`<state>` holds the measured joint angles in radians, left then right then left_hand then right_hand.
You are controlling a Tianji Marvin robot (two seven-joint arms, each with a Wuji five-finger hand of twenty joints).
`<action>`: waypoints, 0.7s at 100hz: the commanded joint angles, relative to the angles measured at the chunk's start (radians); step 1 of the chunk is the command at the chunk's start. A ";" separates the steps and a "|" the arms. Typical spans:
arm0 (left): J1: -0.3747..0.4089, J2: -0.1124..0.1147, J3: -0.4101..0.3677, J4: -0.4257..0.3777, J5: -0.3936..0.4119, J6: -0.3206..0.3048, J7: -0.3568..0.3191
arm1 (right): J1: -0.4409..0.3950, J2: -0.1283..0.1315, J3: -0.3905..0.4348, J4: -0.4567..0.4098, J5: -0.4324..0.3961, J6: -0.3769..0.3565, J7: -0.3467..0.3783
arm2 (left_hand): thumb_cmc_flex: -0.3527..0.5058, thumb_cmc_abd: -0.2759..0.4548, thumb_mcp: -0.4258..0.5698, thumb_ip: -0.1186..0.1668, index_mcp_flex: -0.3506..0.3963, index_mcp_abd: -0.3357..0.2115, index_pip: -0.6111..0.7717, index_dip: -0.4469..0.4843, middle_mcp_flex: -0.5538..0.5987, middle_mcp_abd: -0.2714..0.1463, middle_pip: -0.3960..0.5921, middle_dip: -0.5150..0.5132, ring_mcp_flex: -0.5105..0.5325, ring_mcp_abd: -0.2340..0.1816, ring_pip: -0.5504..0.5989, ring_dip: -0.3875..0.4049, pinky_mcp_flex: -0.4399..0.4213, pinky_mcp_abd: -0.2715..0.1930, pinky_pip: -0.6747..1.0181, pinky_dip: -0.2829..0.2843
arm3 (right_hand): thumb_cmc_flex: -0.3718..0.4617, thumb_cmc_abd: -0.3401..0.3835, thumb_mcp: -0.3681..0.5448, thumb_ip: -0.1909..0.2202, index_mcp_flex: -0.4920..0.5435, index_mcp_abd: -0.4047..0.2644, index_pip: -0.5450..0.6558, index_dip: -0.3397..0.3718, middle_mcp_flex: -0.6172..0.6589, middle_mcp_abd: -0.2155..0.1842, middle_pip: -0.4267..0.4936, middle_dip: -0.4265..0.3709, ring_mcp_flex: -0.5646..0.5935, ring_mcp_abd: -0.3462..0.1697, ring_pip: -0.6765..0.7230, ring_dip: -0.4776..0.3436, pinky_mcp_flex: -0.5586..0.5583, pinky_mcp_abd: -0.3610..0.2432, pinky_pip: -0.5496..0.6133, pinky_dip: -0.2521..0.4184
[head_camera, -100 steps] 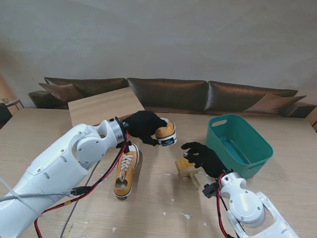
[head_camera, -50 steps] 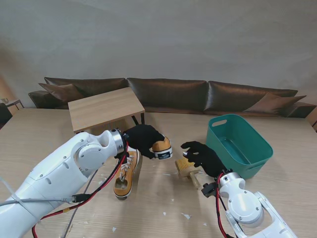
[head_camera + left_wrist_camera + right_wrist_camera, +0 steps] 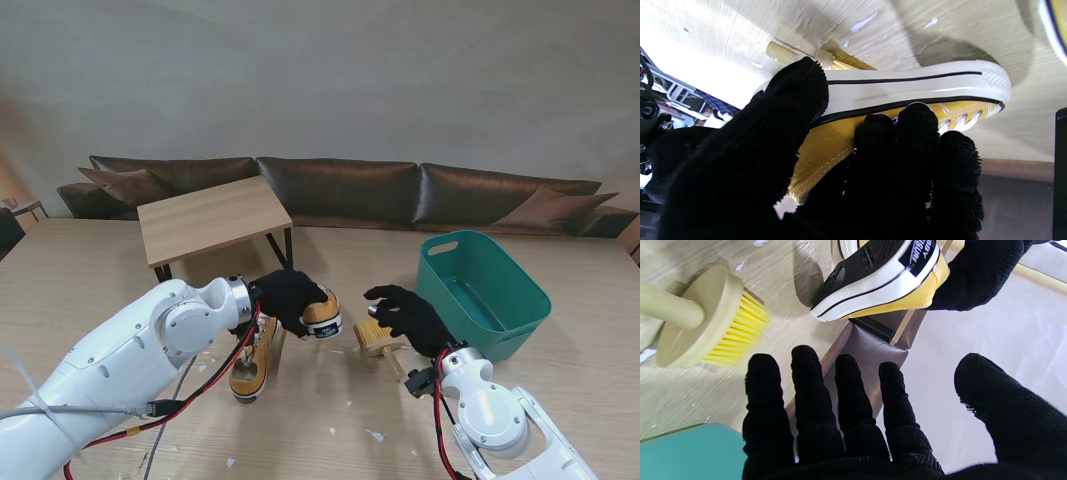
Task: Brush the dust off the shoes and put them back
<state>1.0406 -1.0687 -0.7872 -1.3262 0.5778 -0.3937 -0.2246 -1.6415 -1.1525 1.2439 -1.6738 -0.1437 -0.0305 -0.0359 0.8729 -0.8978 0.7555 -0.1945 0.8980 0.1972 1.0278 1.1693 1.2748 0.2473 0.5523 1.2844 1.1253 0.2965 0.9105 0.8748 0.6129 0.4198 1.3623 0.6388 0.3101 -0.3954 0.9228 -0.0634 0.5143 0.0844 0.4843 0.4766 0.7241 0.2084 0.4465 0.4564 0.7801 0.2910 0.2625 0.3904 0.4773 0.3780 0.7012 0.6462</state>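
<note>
A robot's left hand [image 3: 287,297], gloved in black, grips a yellow canvas sneaker [image 3: 322,314] by its heel end and holds it clear of the wooden table [image 3: 560,390], with the white rubber sole [image 3: 907,90] turned outward past the fingertips. The thumb presses one side of the upper and the four fingers wrap the other. Just beyond the raised shoe, the right hand [image 3: 405,315] hovers with its fingers spread and nothing in its grasp, directly over a wooden brush [image 3: 377,338] with yellow bristles [image 3: 740,330] lying on the table. The second sneaker [image 3: 252,355] rests flat beside the left wrist, laces up. A green plastic bin [image 3: 485,290] stands just outside the right hand.

The shoe looks light, its canvas sides soft enough to buckle under a squeeze, while the rubber sole and heel give a firmer, less slippery purchase; the present hold at the heel appears sound. The brush seems rigid and light, and its round handle [image 3: 670,308], projecting from the back of the head, is probably the natural place to close on.
</note>
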 commanded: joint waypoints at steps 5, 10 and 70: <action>0.026 0.005 0.001 -0.016 -0.010 0.032 -0.045 | -0.001 -0.006 -0.005 0.001 0.002 -0.002 0.012 | 0.094 0.098 0.032 0.038 0.079 0.089 0.509 0.119 -0.013 -0.129 -0.052 -0.010 -0.026 -0.048 -0.019 -0.011 -0.026 -0.019 0.013 0.022 | -0.025 0.025 -0.002 0.003 0.014 -0.004 0.000 -0.024 0.010 0.017 0.010 -0.004 0.022 0.007 0.014 0.014 -0.137 0.021 0.020 -0.006; 0.035 0.008 0.003 -0.022 -0.012 0.047 -0.057 | -0.001 -0.006 -0.006 0.002 0.002 -0.002 0.011 | 0.092 0.102 0.026 0.037 0.068 0.085 0.503 0.119 -0.015 -0.127 -0.054 -0.010 -0.028 -0.046 -0.017 -0.011 -0.027 -0.017 0.016 0.025 | -0.026 0.025 -0.003 0.002 0.013 -0.004 0.000 -0.025 0.011 0.017 0.010 -0.004 0.022 0.007 0.014 0.014 -0.136 0.022 0.021 -0.007; 0.121 0.021 0.005 -0.050 -0.027 0.213 -0.117 | 0.003 -0.007 -0.015 0.012 0.006 -0.001 0.012 | 0.095 0.127 0.037 0.006 -0.105 -0.049 0.153 -0.245 -0.033 -0.087 -0.098 -0.016 -0.043 -0.025 0.050 -0.007 -0.028 -0.020 0.088 0.113 | -0.026 0.027 -0.005 0.002 0.015 -0.002 -0.001 -0.026 0.010 0.019 0.008 -0.004 0.023 0.008 0.014 0.015 -0.139 0.023 0.028 -0.013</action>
<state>1.1575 -1.0458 -0.7831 -1.3911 0.5559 -0.1891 -0.3266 -1.6361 -1.1542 1.2331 -1.6623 -0.1387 -0.0312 -0.0385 0.9291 -0.8249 0.7406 -0.1934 0.7860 0.1265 1.0919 0.9458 1.2307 0.2219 0.4743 1.2752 1.1118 0.2876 0.9251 0.8644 0.5883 0.4071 1.3926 0.7286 0.3101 -0.3954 0.9228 -0.0634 0.5213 0.0856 0.4842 0.4760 0.7243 0.2101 0.4465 0.4564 0.7801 0.2913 0.2627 0.3904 0.4773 0.3783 0.7012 0.6461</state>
